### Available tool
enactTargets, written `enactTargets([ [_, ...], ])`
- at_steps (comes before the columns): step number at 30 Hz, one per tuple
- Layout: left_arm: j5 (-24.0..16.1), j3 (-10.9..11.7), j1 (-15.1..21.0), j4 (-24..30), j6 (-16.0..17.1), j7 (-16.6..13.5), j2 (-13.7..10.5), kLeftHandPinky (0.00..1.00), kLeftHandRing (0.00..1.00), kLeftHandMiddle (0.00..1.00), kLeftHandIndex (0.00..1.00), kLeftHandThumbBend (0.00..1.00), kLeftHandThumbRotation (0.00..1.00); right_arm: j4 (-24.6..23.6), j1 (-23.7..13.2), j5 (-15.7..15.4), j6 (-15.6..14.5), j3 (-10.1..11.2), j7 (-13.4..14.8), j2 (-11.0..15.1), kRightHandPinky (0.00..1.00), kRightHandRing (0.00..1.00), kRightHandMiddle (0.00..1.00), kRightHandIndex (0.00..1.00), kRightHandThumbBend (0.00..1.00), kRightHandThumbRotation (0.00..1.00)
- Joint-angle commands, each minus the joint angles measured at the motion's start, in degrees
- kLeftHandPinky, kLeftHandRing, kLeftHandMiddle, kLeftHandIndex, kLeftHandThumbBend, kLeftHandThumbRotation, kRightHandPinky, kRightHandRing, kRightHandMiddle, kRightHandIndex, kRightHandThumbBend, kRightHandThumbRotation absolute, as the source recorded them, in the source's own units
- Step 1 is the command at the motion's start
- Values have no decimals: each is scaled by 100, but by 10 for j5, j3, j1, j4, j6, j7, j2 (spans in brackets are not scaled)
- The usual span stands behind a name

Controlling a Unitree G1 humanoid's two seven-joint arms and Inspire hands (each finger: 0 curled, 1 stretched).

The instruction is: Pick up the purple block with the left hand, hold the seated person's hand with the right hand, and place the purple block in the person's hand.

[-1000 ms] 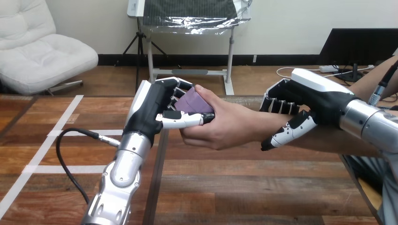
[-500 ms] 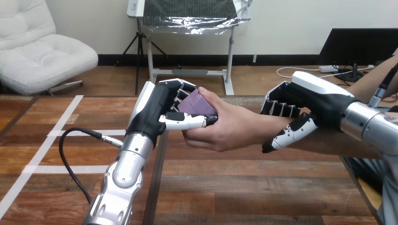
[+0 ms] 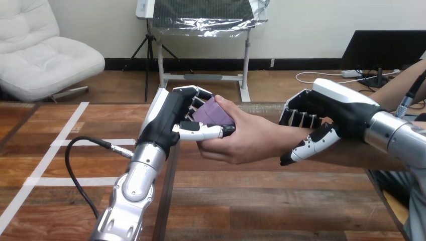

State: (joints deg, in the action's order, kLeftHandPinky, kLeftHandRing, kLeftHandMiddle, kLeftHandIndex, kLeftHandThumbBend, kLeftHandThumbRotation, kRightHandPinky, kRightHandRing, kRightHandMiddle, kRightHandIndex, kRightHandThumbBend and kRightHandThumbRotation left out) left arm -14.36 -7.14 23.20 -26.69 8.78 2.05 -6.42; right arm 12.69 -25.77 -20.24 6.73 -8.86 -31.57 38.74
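The handover step is taking place: the left robot hand is gripping the purple block, its fingers curling behind the block and its thumb pressing along the lower front; the block is sitting up off the worktop, toward the middle of its far edge, wedged between that robot hand and the person's hand. The person's hand is reaching in from the worktop's right side, its own thumb lying over the top of the block and its fingers cupping below the robot thumb, so both are touching the block at once. The right robot hand is sitting loosely over the person's forearm just behind the wrist, fingers curling on the far side and thumb hanging down in front of the near side, so it is not clamping on the wrist or on the palm.

Judging from this, the pick-up and the hold are looking done, and the placing is nearing its end; whether the person's fingers are bearing the block's weight I cannot tell, the palm side being hidden. The next move is calling for the left robot hand to be easing thumb and fingers apart slowly, then drawing back toward the left edge without dragging the block along; the right robot hand should be steadying the wrist throughout.
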Motion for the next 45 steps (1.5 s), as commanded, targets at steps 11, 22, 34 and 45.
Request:
enactTargets([
  [11,10,-28,-5,38,-8,48,11,44,55,57,58,63,44,-8,4,15,22,4,-6,-1,36,44,48,54,85,25],
  [22,23,-12,-26,65,-15,52,8,57,64,67,68,63,74,-8,9,9,33,3,-7,6,39,46,52,57,83,31],
  [34,24,1,-47,91,-24,41,-2,59,65,69,71,51,80,-5,18,3,48,4,5,10,42,49,55,59,82,36],
  [45,29,17,-75,112,-19,34,-20,55,63,66,67,36,75,-4,29,2,66,8,15,13,42,49,55,59,82,38],
])
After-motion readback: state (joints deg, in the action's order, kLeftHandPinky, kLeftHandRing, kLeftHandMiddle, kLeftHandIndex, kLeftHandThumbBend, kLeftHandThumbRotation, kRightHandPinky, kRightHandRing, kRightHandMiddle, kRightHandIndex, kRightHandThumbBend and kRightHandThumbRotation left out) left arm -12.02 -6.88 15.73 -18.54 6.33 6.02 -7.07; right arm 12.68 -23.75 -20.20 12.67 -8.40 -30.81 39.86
